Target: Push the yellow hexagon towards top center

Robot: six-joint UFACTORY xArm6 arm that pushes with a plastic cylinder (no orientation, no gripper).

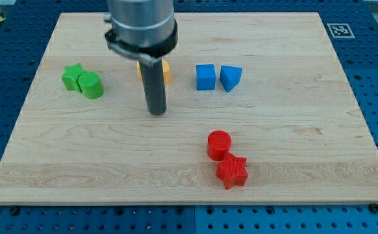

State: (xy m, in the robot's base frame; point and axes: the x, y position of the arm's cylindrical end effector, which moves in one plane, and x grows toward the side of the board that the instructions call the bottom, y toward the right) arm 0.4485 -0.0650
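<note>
The yellow hexagon (165,71) lies on the wooden board (293,149) in the upper middle, mostly hidden behind my rod; a second yellow block is there too, one showing on each side. My tip (156,112) rests on the board just below the hexagon, toward the view's bottom. I cannot tell whether the rod touches the block.
A green star (73,75) and a green cylinder (91,85) sit touching at the upper left. A blue cube (205,77) and a blue triangular block (230,77) sit right of the hexagon. A red cylinder (219,144) and a red star (232,171) lie at the lower middle right.
</note>
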